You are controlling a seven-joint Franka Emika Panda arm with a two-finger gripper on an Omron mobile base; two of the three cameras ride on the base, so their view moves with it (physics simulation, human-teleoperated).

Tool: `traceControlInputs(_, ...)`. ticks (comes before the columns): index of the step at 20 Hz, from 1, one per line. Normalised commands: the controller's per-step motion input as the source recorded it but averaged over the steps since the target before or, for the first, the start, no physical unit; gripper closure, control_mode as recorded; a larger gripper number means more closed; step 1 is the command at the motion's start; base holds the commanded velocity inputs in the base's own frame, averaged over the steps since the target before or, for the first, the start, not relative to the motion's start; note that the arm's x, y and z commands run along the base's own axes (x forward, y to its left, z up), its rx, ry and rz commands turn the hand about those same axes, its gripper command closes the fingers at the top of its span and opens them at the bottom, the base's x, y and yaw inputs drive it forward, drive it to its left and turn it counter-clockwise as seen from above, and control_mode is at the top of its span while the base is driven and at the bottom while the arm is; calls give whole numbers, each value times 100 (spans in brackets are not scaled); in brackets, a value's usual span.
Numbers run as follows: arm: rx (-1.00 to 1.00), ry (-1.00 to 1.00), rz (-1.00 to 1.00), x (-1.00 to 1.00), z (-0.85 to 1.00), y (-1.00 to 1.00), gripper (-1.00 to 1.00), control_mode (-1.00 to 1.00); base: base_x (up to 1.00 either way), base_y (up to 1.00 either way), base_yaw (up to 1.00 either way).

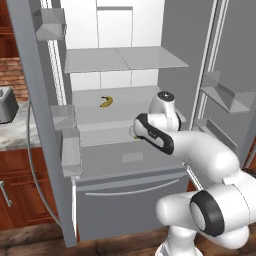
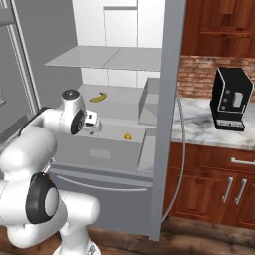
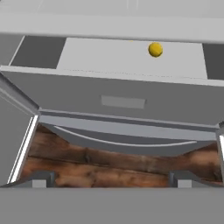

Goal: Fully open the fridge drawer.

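Kitchen fridge stands open; I hold the gripper, jaws parted and empty, above the fridge drawer, partly out. Rigid, smooth-sliding, I judge: hook its top edge.

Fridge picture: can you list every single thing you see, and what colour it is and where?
Drawer: one, light grey, low in the fridge, pulled partly out.
Banana: one, yellow, on the shelf above the drawer.
Ball: one, small, yellow, lying in the drawer.
Freezer panel: one, grey, with a curved bar, under the drawer.
Door bins: several, pale grey, on both open doors.
Toaster: one, silver, on the counter left of the fridge.
Coffee machine: one, black, on the counter right of the fridge.
Cabinets: brown wood, under the counters.
Hand: one, dark fingertips spread apart, above the drawer front.
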Motion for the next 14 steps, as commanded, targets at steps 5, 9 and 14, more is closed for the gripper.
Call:
traceControlInputs(5,-2,0,-9,18,-27,0,-100,-100,0,0,0)
traceControlInputs(9,0,0,-9,16,-13,0,-100,-100,0,0,0)
traceControlInputs(14,0,0,-9,22,-20,0,-100,-100,0,0,0)
